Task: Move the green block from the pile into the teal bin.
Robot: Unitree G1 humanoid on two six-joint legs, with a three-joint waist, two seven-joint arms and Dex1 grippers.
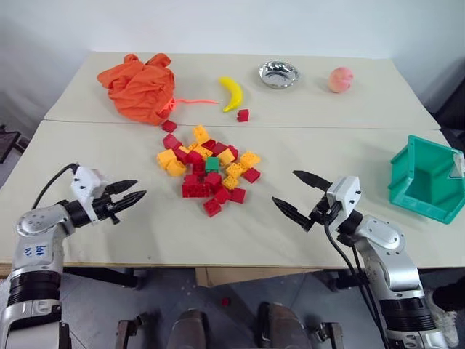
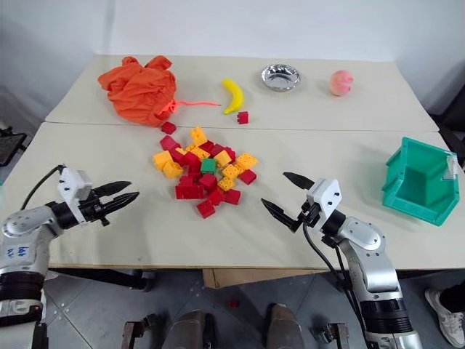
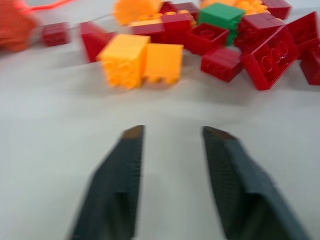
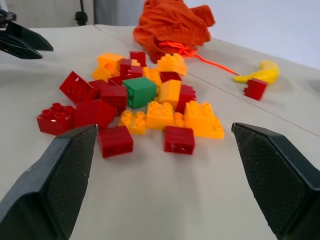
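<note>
Left gripper (image 1: 129, 196) hovers over the bench (image 1: 305, 116) near its left front edge, fingers a little apart with a narrow gap, nothing between them, tips aimed toward the pile (image 1: 207, 169). Right gripper (image 1: 298, 196) sits near the front edge, right of centre, fingers spread wide and empty, also aimed at the pile. Green block (image 1: 212, 163) lies in the middle of the pile, touching red and yellow-orange bricks on all sides, roughly at bench centre; it is between the two grippers and farther back from the front edge than both, well apart from each, with other bricks between it and either gripper. In the left wrist view the green block (image 3: 220, 16) is behind a row of red bricks, beyond the finger gap and off to one side. In the right wrist view it (image 4: 140, 92) sits about mid-pile, ahead of the open fingers. Teal bin (image 1: 425, 179) stands at the right edge of the bench, well apart from the pile and just past the right gripper's arm. One stray red brick (image 1: 243, 115) lies behind the pile near a banana (image 1: 232, 92). Orange cloth (image 1: 139, 86) is bunched at the back left; silver bowl (image 1: 278, 74) and a peach (image 1: 340, 79) sit along the back edge.
</note>
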